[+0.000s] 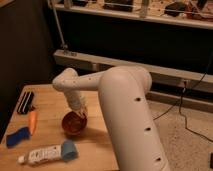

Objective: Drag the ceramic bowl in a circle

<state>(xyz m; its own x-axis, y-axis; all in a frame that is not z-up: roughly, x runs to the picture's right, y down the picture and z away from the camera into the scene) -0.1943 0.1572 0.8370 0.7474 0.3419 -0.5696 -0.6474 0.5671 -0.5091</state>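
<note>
The ceramic bowl [73,125] is round, glossy and reddish-brown, and sits on the wooden table [52,102] near its middle. My white arm reaches in from the right, bends back and comes down over the bowl. My gripper [80,113] is at the bowl's far right rim, and seems to reach into it. The arm's last link hides part of the rim.
An orange carrot [32,121] lies left of the bowl. A dark flat object [25,102] lies at the far left. A blue object [17,136] and a white tube with a blue cup [69,150] lie near the front edge. A metal rail runs behind the table.
</note>
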